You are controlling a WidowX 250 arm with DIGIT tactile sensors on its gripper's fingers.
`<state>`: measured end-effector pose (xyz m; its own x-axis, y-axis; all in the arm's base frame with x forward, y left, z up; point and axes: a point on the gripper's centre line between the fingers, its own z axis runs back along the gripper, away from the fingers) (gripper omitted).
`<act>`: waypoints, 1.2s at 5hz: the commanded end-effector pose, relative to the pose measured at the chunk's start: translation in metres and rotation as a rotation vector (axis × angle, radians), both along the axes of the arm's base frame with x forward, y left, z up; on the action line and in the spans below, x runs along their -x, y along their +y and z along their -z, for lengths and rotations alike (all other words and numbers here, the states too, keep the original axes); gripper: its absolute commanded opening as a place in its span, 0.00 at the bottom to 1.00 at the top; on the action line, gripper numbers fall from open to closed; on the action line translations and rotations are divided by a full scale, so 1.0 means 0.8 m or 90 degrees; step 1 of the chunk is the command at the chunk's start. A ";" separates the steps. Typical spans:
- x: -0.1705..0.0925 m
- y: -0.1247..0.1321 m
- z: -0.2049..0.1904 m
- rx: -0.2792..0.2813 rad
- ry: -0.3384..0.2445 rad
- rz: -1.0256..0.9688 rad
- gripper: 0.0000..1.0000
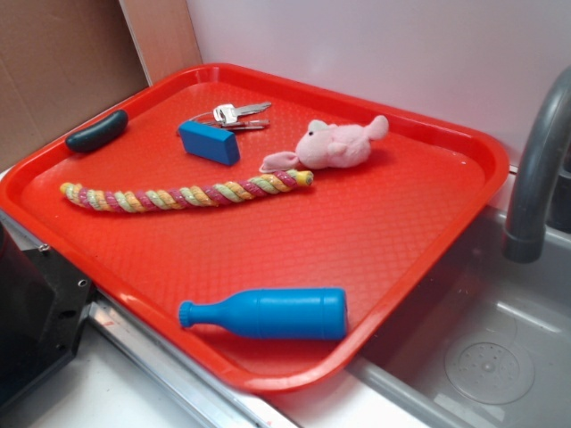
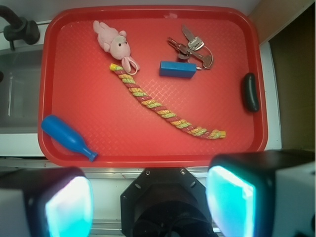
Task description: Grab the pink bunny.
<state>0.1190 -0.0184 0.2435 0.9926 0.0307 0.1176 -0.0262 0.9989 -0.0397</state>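
Hovering above the near edge of the red tray (image 2: 153,157), my end effector (image 2: 150,202) shows only in the wrist view: two fingers (image 2: 68,205) with glowing teal pads sit wide apart at the bottom of the frame, nothing between them. It is well clear of every object on the tray.

Pink bunny (image 1: 332,145): lies on its side in the far part of the tray, toward the faucet (image 1: 535,169) side. One floppy ear trails down and ends right at the tip of the braided rope (image 1: 183,194); whether they touch, I cannot tell. In the wrist view the bunny sits at upper left, head pointing toward the tray centre.

Braided rope: pink, yellow and green, stretched in a gentle curve across the middle of the tray.

Blue block (image 1: 209,143): just beside the bunny's head end, apart from it. A bunch of keys (image 1: 234,115) lies behind it, touching or nearly touching.

Dark oblong object (image 1: 96,131): rests against the tray's rim on the side away from the faucet.

Blue bottle (image 1: 265,313): on its side near the front edge of the tray, well apart from the bunny.

Tray rests on a white surface (image 1: 116,392) next to a sink (image 1: 491,357).
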 end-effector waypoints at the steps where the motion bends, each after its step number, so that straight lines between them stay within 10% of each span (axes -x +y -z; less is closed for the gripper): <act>1: 0.000 0.000 0.000 0.000 0.000 0.000 1.00; 3: -0.050 -0.010 0.021 -0.057 -0.059 0.062 1.00; 6: -0.129 -0.026 0.074 -0.052 -0.139 0.097 1.00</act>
<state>0.2187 -0.0391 0.1743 0.9453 -0.1418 0.2938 0.1324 0.9898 0.0518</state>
